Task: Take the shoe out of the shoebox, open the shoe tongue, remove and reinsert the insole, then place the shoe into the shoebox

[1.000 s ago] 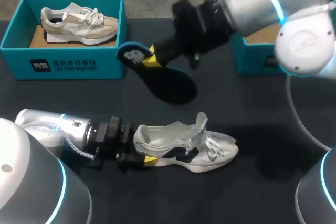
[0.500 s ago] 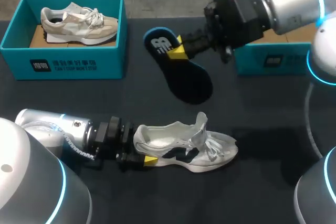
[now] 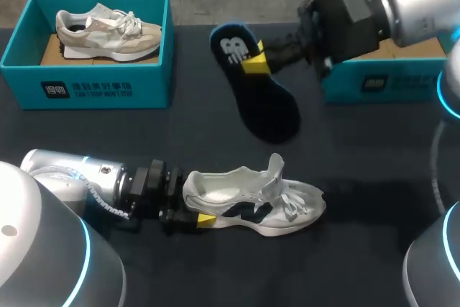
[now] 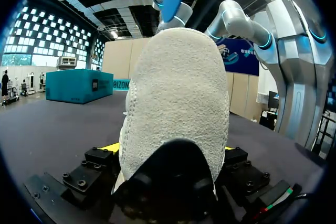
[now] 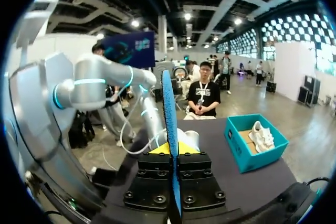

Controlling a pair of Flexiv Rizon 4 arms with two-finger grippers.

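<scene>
- Right gripper [image 3: 255, 62] is clamped on the dark insole [image 3: 267, 109], held over the table [image 3: 374, 177]; a white logo marks the insole's heel end.
- Left gripper [image 3: 189, 205] pinches the white shoe [image 3: 251, 193] by the heel.
- Teal shoebox [image 3: 381, 83] carries white print.

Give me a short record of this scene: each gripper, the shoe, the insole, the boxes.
left gripper: shut on white shoe at the heel
white shoe: on the table, tongue raised
right gripper: shut on insole near its heel end
insole: out of the shoe, held beyond it
left shoebox: holds a beige shoe
right shoebox: far right, mostly hidden
</scene>
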